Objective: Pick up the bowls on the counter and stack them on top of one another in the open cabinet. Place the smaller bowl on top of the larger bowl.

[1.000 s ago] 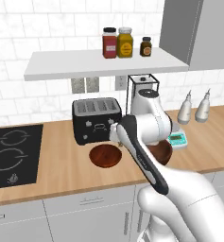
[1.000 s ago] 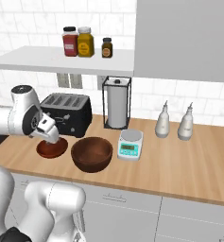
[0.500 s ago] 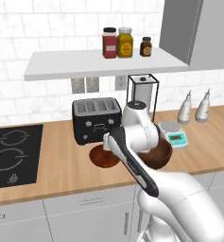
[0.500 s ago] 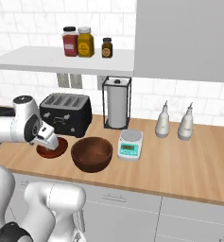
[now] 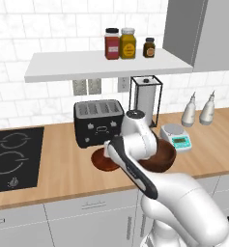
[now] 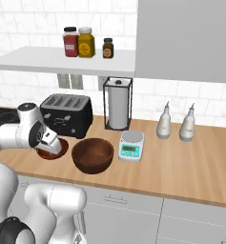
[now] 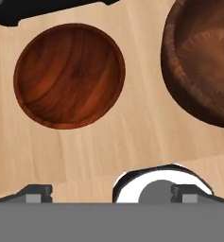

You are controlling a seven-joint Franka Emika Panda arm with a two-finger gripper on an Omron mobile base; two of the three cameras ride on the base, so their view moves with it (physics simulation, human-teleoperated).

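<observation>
Bare counter (image 7: 132, 127) runs as a narrow strip between the small bowl (image 7: 69, 75) and the big bowl (image 7: 203, 61), which sit apart. The toaster (image 5: 98, 122) stands close behind the small bowl, blocking that side. The towel holder (image 6: 117, 103) and scale (image 6: 131, 145) crowd behind and beside the big bowl. On the shelf (image 5: 77, 65), three jars (image 5: 128, 43) take the right part; its left stretch lies free.

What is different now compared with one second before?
The arm lowered its hand toward the counter, bringing the open gripper down near the smaller bowl. Nothing was gripped or released. Both that bowl and the larger bowl stayed in place beside the toaster.
</observation>
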